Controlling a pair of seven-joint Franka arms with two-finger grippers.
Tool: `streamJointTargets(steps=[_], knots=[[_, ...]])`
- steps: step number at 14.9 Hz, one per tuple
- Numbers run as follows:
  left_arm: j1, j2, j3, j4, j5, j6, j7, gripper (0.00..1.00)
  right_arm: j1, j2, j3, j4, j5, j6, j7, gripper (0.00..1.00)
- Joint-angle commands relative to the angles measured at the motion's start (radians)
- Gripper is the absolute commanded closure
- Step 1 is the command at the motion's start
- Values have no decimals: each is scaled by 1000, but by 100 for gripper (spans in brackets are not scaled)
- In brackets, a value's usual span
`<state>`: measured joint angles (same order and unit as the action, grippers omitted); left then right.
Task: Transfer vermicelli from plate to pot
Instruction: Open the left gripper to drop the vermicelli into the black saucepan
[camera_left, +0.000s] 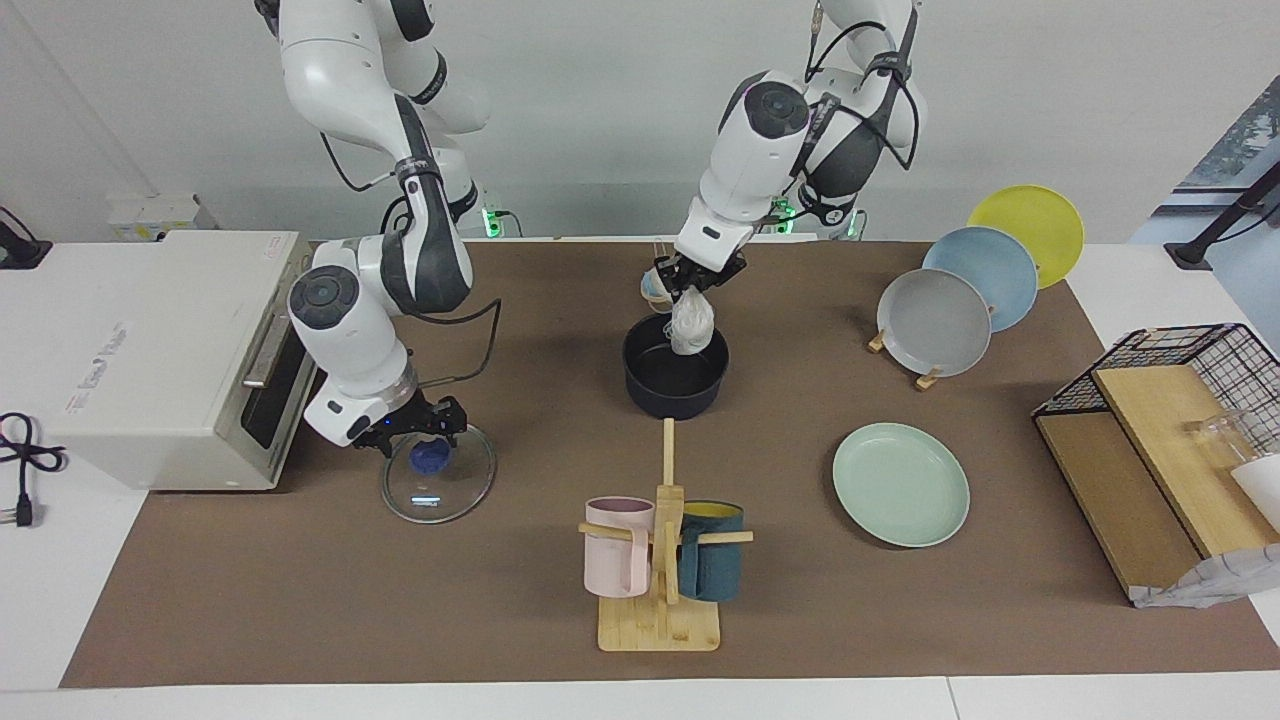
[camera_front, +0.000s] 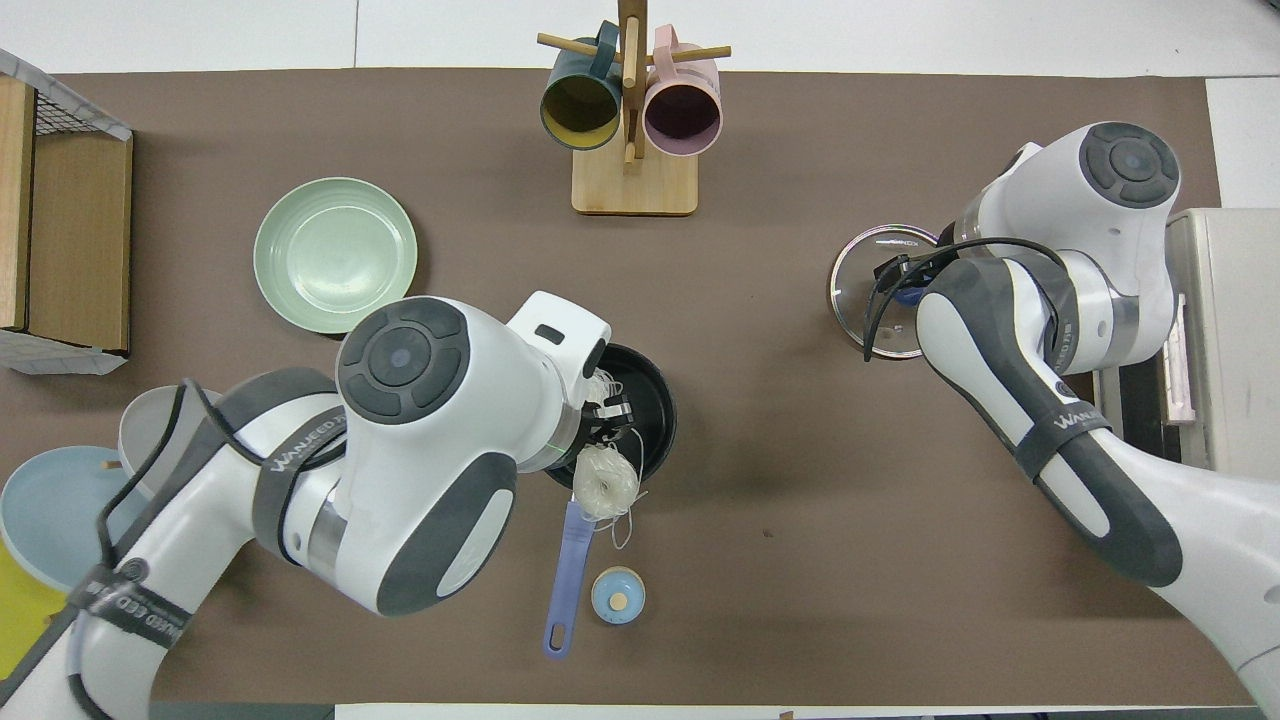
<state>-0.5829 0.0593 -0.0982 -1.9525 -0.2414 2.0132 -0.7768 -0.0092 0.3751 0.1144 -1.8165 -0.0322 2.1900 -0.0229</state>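
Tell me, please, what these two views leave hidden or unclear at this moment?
- Pot interior: in the overhead view the left arm covers most of it.
- Left gripper: the facing view does not settle whether the hanging vermicelli touches the pot.
- Right gripper: over the glass lid; its arm partly hides it from overhead.

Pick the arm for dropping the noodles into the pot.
Left. Its hand is shut on the noodles, hanging right over the pot. The right hand is open over the glass lid.
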Motion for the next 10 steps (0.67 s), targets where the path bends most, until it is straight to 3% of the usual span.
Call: streamJointTargets(steps=[1, 10], knots=[[-9, 26, 20, -20, -26, 60, 2, 100, -12, 19, 13, -6, 21, 42, 1, 0], [-29, 151, 23, -82, -22, 272, 11, 100, -6, 22, 14, -35, -41, 71, -54, 2]])
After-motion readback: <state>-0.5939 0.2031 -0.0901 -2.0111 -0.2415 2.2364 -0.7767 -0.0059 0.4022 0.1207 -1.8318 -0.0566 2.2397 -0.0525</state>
